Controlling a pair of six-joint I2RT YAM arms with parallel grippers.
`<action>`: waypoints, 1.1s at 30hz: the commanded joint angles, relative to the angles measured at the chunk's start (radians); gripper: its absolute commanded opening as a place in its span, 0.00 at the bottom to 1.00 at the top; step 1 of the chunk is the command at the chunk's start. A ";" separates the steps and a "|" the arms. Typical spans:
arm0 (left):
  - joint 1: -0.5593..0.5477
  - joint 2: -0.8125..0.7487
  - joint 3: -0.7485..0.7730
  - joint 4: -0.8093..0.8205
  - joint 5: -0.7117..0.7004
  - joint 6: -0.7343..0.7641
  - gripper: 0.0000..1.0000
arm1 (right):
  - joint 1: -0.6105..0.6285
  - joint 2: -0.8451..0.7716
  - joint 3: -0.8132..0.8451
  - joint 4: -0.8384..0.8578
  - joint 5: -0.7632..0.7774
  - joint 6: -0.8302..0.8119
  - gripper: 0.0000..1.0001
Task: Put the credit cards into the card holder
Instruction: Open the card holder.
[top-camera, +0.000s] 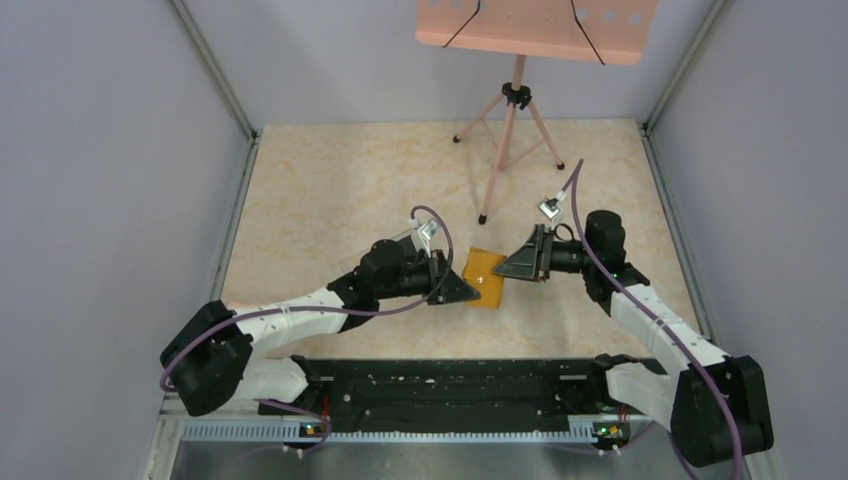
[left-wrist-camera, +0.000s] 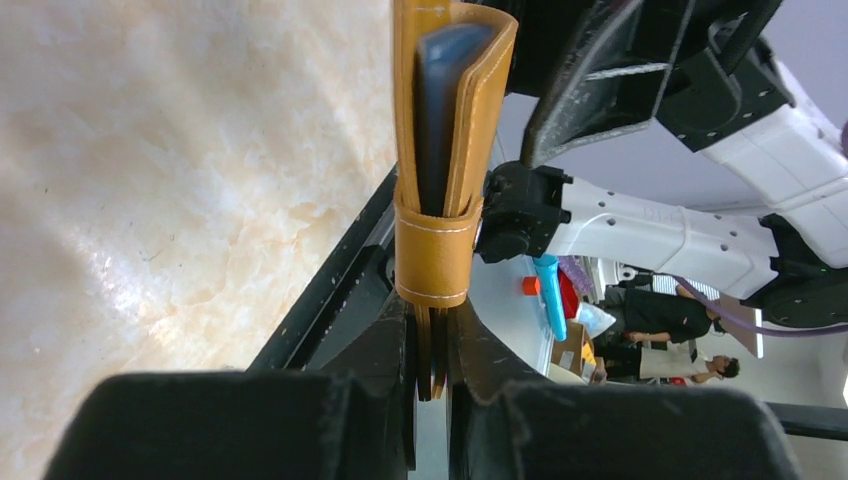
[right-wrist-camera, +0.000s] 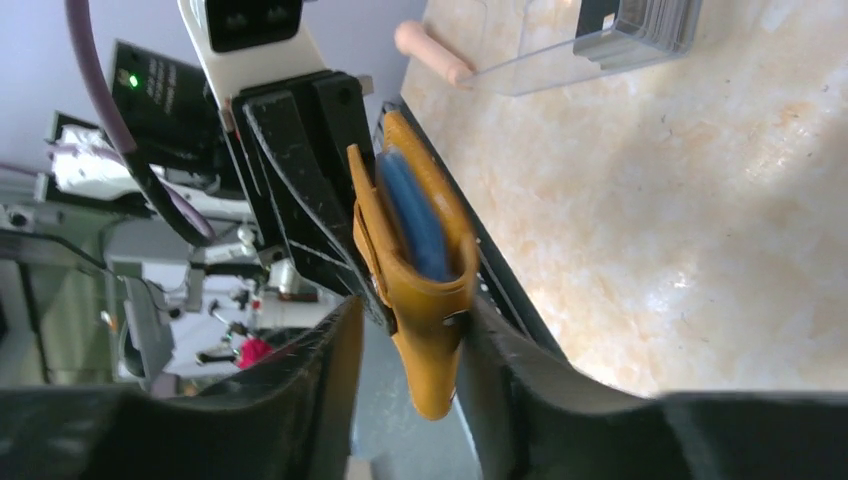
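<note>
The orange-tan card holder (top-camera: 484, 277) hangs in the air between both arms, folded, with blue-grey pockets (left-wrist-camera: 445, 90) showing inside it. My left gripper (top-camera: 466, 289) is shut on its lower edge; in the left wrist view the thin layers are pinched between the fingers (left-wrist-camera: 432, 350). My right gripper (top-camera: 508, 266) stands open around the card holder (right-wrist-camera: 420, 270). The clasp tab (right-wrist-camera: 432, 385) hangs between the jaws against one finger, with a gap on the other side. A grey stack (right-wrist-camera: 635, 25) that looks like credit cards lies in a clear box. No card is in either gripper.
The clear plastic box (right-wrist-camera: 545, 55) lies on the beige table to the left of the card holder. A pink tripod stand (top-camera: 510, 130) stands at the back middle, one foot (right-wrist-camera: 432, 50) near the box. A black rail (top-camera: 450, 385) runs along the near edge. Grey walls close both sides.
</note>
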 joint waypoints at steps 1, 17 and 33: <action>-0.004 -0.016 0.001 0.093 0.024 -0.007 0.00 | 0.003 -0.017 0.000 0.145 -0.071 0.055 0.28; -0.095 -0.084 0.278 -0.627 -0.510 0.235 0.54 | 0.058 -0.010 0.183 -0.449 0.301 -0.283 0.00; -0.286 0.311 0.702 -0.989 -0.756 0.334 0.58 | 0.129 -0.003 0.167 -0.472 0.376 -0.228 0.00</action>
